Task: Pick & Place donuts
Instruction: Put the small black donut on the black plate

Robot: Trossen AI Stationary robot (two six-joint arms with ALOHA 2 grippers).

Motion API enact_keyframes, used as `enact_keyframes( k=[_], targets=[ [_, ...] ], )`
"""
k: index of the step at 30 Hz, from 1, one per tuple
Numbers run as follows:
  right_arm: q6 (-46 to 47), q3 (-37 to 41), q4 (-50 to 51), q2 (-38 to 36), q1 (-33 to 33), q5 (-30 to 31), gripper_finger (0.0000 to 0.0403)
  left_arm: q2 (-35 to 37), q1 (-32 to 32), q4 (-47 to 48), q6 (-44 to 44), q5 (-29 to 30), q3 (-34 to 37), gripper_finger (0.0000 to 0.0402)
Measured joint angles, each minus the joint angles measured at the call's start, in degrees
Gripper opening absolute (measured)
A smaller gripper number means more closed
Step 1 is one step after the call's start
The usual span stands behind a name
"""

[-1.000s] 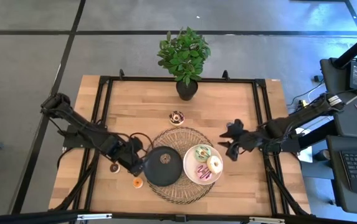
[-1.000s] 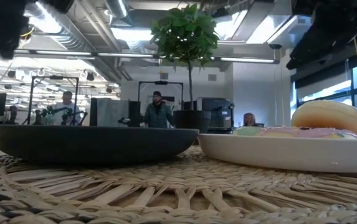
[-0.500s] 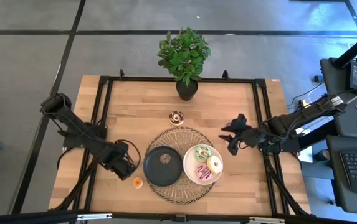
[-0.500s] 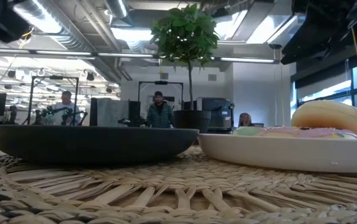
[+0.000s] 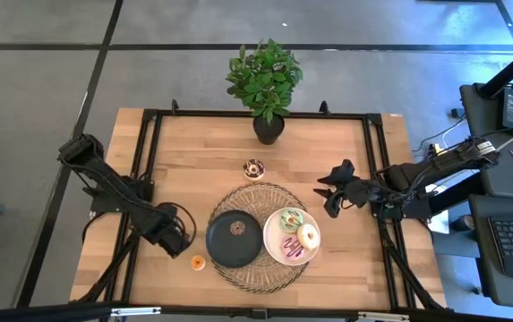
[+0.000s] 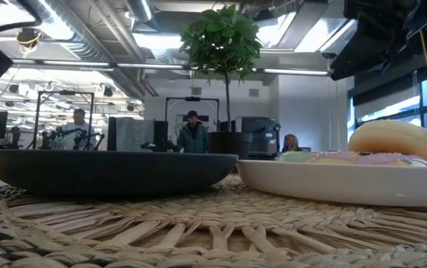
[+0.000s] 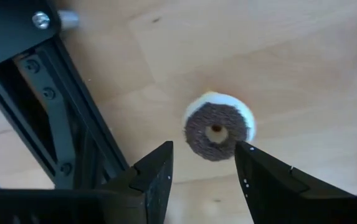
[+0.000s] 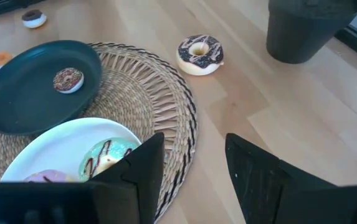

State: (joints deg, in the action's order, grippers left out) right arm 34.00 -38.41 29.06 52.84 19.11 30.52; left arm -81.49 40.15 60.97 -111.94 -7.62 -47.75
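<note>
On the white round plate point(image 5: 278, 253) I see three iced donuts point(image 5: 308, 235), one on the black plate point(image 5: 220, 249). Three wait on the wooden counter point(image 5: 193, 148). My left hand point(image 7: 203, 163) hangs open over the small chocolate donut point(image 7: 216, 126); my right hand point(image 8: 187, 163) is open, empty.

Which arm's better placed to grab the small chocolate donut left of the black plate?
Left. Its open tool hangs directly over that chocolate donut, fingers either side in the left wrist view. The right tool sits across the woven mat, beyond the white plate.
</note>
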Motion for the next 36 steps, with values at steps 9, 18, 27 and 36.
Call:
enact_keyframes(
  k=[9,18,27,36],
  targets=[
    [-0.8,0.0,0.0,0.0,0.0,0.0,0.0172,0.0,0.0,-6.5,-0.1,-0.2,3.6,0.0140],
    [-0.8,0.0,0.0,0.0,0.0,0.0,0.0172,0.0,0.0,-6.9,-1.6,-0.9,5.3,0.0130],
    [-0.7,0.0,0.0,0.0,0.0,-0.1,0.0172,0.0,0.1,-6.8,-1.3,-1.0,5.3,0.0118],
    [-0.6,0.0,0.0,0.0,0.0,-0.1,0.0172,0.0,2.0,-7.0,-3.5,-1.4,5.3,0.0114]
  ],
)
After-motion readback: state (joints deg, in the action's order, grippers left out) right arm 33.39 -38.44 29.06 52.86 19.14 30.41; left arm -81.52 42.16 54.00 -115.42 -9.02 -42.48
